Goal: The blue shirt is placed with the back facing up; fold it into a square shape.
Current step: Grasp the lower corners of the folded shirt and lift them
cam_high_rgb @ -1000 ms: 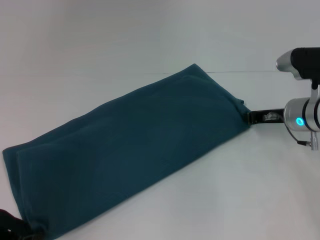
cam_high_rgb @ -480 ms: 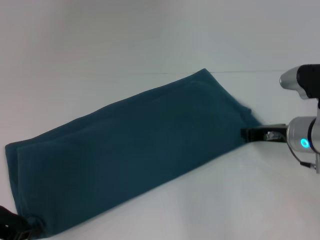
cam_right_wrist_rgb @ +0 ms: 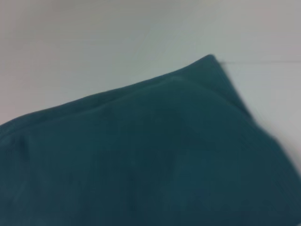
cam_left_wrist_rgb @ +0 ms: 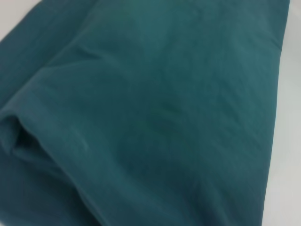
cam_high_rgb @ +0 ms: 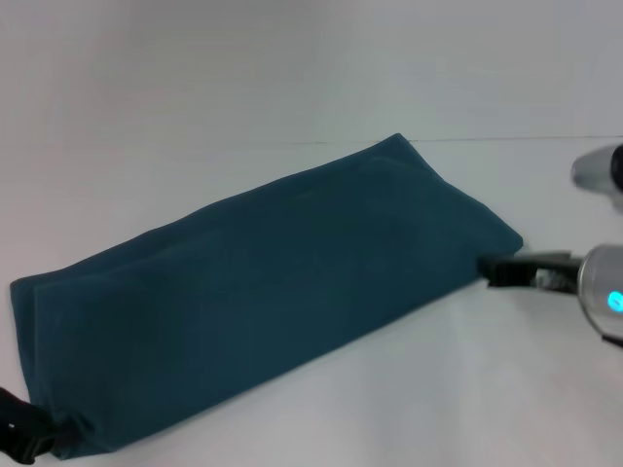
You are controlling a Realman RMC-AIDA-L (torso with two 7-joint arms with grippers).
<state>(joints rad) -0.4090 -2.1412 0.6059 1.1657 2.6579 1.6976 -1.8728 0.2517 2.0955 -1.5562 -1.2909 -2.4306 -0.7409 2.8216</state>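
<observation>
Blue shirt (cam_high_rgb: 263, 292), soft matte oblong (folded double); pincers' grip on corners unclear.

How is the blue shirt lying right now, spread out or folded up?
Folded: the blue shirt lies as a long narrow band, no sleeves showing, with layered edges at its left end.

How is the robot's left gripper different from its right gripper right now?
The left gripper is at the near left corner of the blue shirt; the right gripper is at the shirt's far right end. The left gripper is mostly cut off by the picture edge; the right gripper shows fully, with a silver wrist behind it. Both are black and sit low at the shirt's edge.
</observation>
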